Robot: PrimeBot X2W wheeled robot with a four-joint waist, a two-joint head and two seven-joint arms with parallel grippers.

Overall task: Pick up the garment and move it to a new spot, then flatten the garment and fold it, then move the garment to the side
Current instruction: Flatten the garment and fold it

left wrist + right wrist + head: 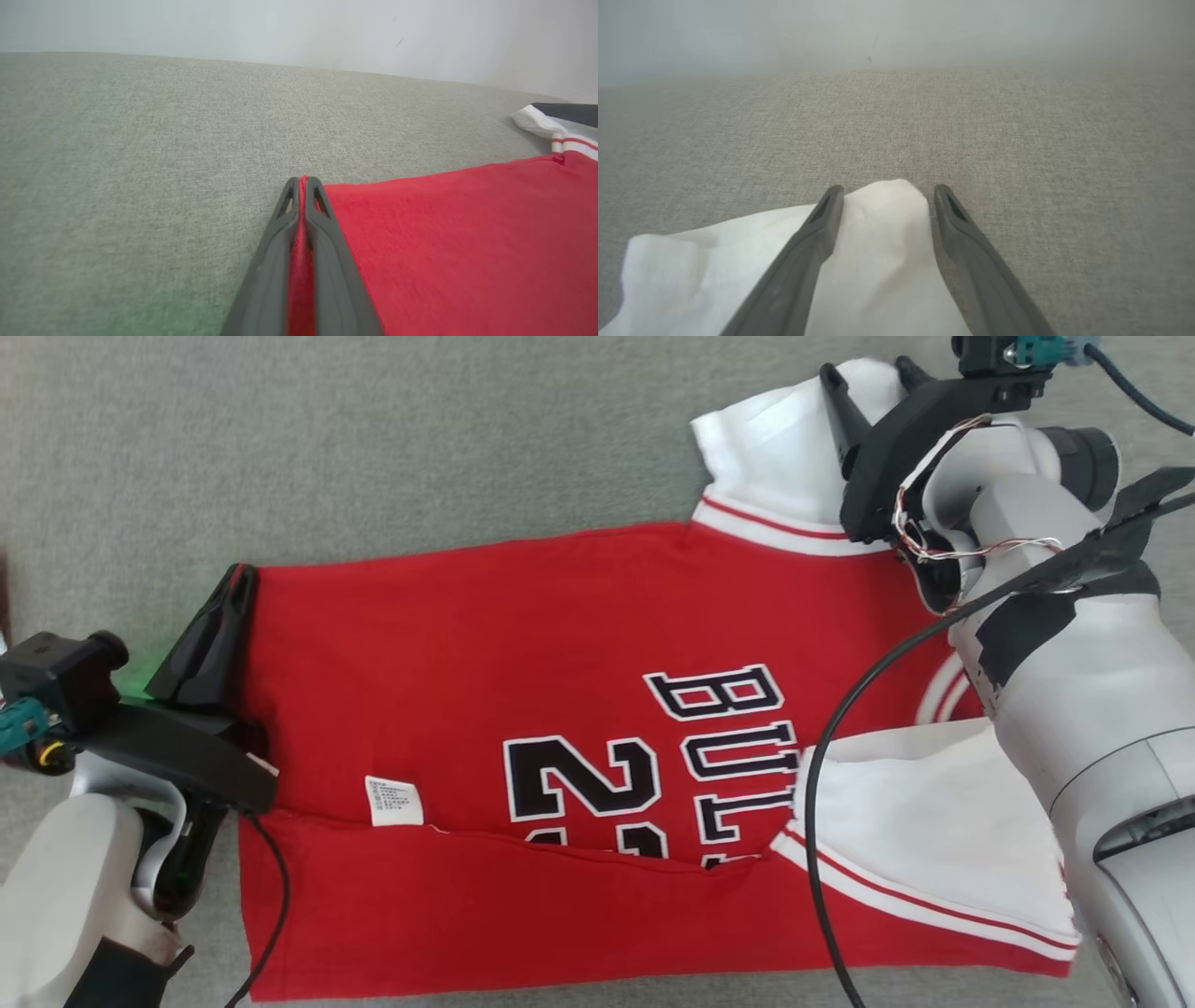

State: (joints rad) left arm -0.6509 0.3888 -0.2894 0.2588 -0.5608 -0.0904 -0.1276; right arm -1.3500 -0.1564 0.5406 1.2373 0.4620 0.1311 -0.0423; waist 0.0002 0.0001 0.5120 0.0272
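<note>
Two grippers sit at opposite ends of the garment [560, 644], a red jersey lying sideways on the grey woven surface [373, 429], with its hem towards the robot's left and its sleeves towards the right. The left gripper [241, 581] is clenched on the far hem corner, and the left wrist view shows a strip of red cloth pinched between its two closed fingers. The right gripper [865, 371] is released, its fingers spread to either side of the tip of the far white sleeve [780, 443], which lies between them ungripped. The near long edge is folded up over the front and covers the lower part of the black lettering [719, 700]. A small white label [394, 800] shows just above that fold. The near white sleeve [915, 803] lies flat at the lower right, crossed by a black cable [814, 803].
</note>
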